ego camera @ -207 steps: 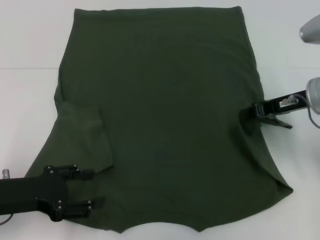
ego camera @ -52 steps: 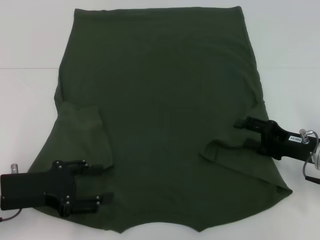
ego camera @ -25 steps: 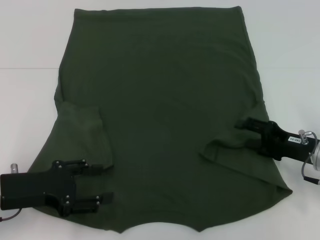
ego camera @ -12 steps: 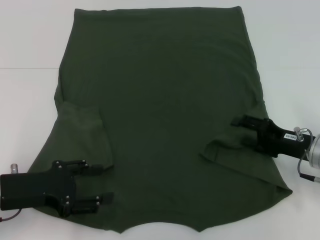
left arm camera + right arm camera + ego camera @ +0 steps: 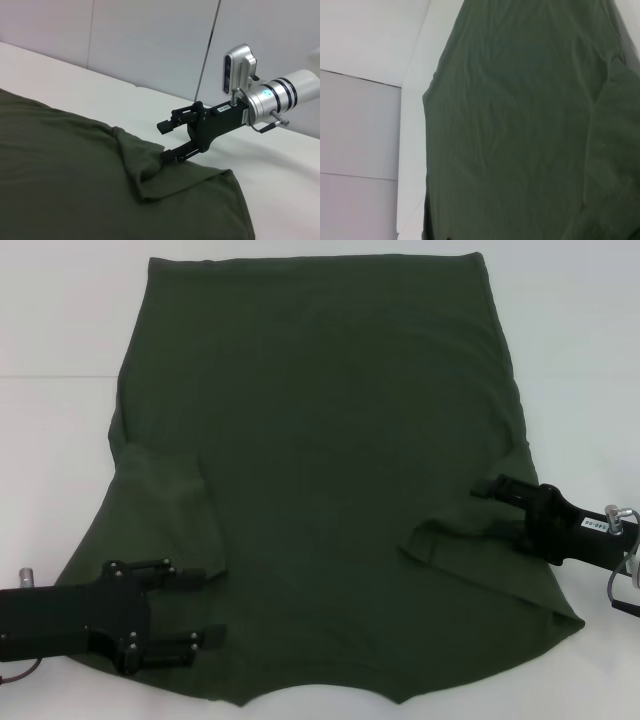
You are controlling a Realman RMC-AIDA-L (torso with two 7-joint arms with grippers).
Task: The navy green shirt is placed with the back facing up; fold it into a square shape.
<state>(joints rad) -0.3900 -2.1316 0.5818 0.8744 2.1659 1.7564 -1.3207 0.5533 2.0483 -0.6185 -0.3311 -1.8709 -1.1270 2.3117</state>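
The navy green shirt [image 5: 330,440] lies spread flat on the white table, far larger than both grippers. Its left sleeve [image 5: 165,505] and its right sleeve [image 5: 455,540] are both folded inward onto the body. My left gripper [image 5: 208,606] rests open over the shirt's near left corner, fingers pointing toward the middle. Open too, my right gripper [image 5: 492,508] sits at the shirt's right edge by the folded right sleeve. In the left wrist view the right gripper [image 5: 167,142] has its lower finger touching the fabric fold [image 5: 145,165] and its upper finger held above. The right wrist view shows shirt, table and wall panels.
White table [image 5: 60,330] surrounds the shirt, with bare strips along the left and right sides. A seam in the tabletop runs across at the left [image 5: 50,375]. Pale wall panels [image 5: 150,45] stand behind the table.
Over the last eight seconds the right sleeve was folded inward. In the last half second my right gripper drew back slightly to the right; the left fingers kept their place.
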